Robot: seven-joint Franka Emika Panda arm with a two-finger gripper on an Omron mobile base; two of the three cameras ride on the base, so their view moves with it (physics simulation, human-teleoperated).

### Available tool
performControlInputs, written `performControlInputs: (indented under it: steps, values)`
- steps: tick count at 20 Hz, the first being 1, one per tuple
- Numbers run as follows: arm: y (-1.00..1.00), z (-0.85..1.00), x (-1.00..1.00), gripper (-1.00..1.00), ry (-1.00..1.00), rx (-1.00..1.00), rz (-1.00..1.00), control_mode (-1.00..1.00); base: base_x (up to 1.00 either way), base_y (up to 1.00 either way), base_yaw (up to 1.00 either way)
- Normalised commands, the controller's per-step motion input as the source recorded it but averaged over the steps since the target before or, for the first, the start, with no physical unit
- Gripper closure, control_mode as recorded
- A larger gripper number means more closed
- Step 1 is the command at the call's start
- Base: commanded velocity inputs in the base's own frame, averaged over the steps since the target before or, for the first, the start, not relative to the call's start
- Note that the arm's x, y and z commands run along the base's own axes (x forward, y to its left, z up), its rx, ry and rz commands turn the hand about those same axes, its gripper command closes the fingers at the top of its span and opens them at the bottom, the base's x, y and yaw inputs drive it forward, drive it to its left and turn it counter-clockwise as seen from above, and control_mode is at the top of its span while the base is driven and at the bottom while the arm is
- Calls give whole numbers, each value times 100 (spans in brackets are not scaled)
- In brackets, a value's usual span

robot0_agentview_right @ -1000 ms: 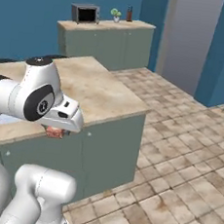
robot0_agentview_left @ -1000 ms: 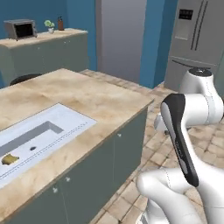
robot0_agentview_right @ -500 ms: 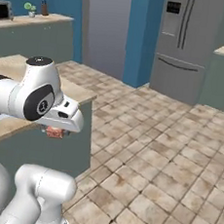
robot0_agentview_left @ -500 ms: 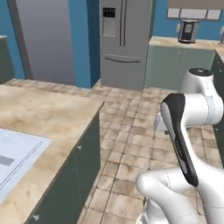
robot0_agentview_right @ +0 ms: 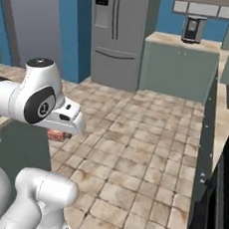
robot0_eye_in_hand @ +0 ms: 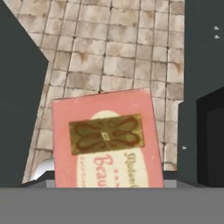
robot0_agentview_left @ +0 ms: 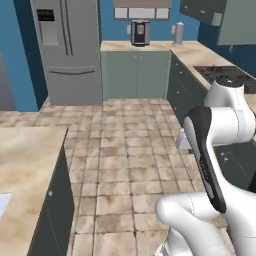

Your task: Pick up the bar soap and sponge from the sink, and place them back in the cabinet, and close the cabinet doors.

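Here the bar soap (robot0_eye_in_hand: 106, 142) sits close under the hand camera — a pinkish-red block with a paler oval face, a brown ornamental label and dark script — slightly tilted, its lower edge cut off at the bottom of the hand view, above the tan tiled floor (robot0_eye_in_hand: 127, 48). The finger tips are visible there, but whether the pincer is clamped on the block cannot be told for sure. In the right base view a sliver of pinkish red shows just beneath the white hand (robot0_agentview_right: 64, 124), over the floor and beside the dark side of the island counter (robot0_agentview_right: 13, 146). In the left base view the marbled island countertop (robot0_agentview_left: 25, 170) lies at lower left, with a stainless refrigerator (robot0_agentview_left: 65, 47) and a coffee machine (robot0_agentview_left: 140, 32) on the far counter — well apart from the arm.
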Motion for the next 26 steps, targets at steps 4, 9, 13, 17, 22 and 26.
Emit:
performControlInputs:
  steps: [4,9,13,17,22,26]
  values:
    - [0,0,0,100,0,0,0,100,3,0,-51]
    - [0,0,0,100,0,0,0,100,22,14,-40]
    - [0,0,0,100,0,0,0,100,56,16,-15]
    - [0,0,0,100,0,0,0,100,74,23,-3]
    - [0,0,0,100,0,0,0,100,71,23,0]
    - [0,0,0,100,0,0,0,100,70,29,0]
